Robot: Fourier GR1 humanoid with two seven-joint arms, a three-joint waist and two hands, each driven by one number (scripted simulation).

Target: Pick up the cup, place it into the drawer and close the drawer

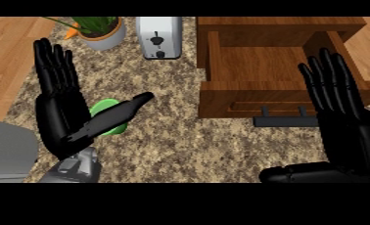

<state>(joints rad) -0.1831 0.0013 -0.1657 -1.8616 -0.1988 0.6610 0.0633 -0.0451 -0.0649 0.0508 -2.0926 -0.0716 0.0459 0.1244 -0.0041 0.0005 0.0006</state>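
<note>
Your left hand (61, 104) is spreading wide at mid-left of the frame, thumb crossing over the green cup (108, 116), which is lying just right of its palm. Your right hand (339, 116), fingers straight, is resting lower right by the open drawer (253, 65).

A home kitchen: a speckled granite counter (188, 141) carries a silver toaster (159, 37), a potted plant (101, 32) and a wooden drawer (267, 79), pulled open, with wood flooring (18, 48) alongside.

Glossy black left hand (61, 116), right hand (345, 126), grey forearm (76, 168)
</note>
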